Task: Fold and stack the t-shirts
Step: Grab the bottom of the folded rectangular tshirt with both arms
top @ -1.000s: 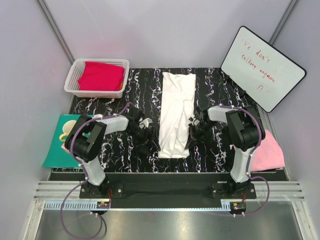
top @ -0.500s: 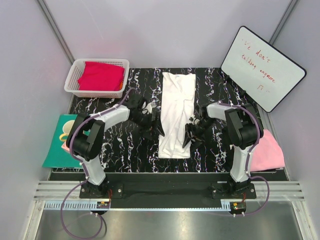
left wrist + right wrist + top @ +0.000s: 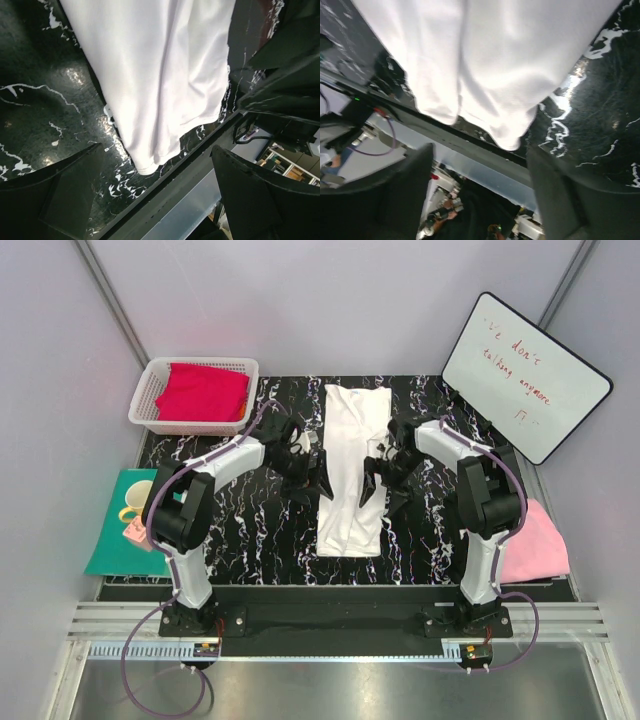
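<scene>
The white t-shirt (image 3: 352,465) lies folded into a long narrow strip down the middle of the black marbled table (image 3: 430,540). My left gripper (image 3: 312,478) is at the strip's left edge, about mid-length. It is open in the left wrist view (image 3: 155,200), with the white t-shirt (image 3: 160,75) ahead of the fingers and nothing between them. My right gripper (image 3: 372,480) is at the strip's right edge, also open (image 3: 480,200) and empty, with the white t-shirt (image 3: 490,60) in front of it. The crimson t-shirt (image 3: 203,392) sits in a basket. The pink t-shirt (image 3: 535,540) lies at the right edge.
A white plastic basket (image 3: 150,415) stands at the back left. A teal mat (image 3: 110,545) with a yellow mug (image 3: 135,505) lies at the left. A whiteboard (image 3: 525,375) leans at the back right. The table's front rail (image 3: 200,175) runs just past the shirt's near end.
The right gripper has opened. Both grippers have moved from the strip's near end toward its middle, closing in on its two edges.
</scene>
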{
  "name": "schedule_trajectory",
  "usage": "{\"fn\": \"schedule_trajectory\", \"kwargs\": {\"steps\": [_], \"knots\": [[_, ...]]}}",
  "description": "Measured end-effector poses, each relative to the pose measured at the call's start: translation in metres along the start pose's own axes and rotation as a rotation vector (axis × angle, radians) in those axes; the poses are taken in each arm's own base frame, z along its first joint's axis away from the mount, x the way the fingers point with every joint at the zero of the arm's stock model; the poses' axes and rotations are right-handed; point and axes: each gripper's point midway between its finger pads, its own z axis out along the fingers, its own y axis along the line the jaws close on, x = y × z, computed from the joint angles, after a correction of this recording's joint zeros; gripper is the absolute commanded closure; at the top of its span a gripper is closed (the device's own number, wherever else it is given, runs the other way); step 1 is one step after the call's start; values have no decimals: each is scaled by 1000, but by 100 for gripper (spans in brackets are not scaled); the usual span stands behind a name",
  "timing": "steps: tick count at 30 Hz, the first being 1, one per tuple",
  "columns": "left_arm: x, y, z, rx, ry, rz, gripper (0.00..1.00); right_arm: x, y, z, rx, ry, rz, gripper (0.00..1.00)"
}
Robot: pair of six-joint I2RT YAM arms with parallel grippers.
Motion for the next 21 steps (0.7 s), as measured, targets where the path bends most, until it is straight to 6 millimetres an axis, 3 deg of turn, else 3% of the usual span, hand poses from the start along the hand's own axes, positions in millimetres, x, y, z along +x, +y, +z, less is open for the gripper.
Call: {"fn": "schedule_trajectory", "kwargs": {"steps": [1, 2, 3, 9, 14, 21], "knots": [[1, 2, 0, -10, 5, -1, 6, -4, 6, -4, -16, -13, -16, 83], [2, 5, -1, -21, 7, -3, 6, -7, 11, -7, -27, -24, -34, 98], [2, 8, -2, -32, 4, -4, 6, -10, 20, -11, -46, -36, -45, 100], [-11, 29, -31, -83, -61, -44, 4, -20, 68, -20, -108, -66, -150, 100], [-22, 55, -59, -131, -120, -98, 1, -15, 84, 8, -94, 7, -188, 100], [-20, 77, -70, -168, -122, -134, 1, 9, 93, 49, -44, 133, -217, 100]]}}
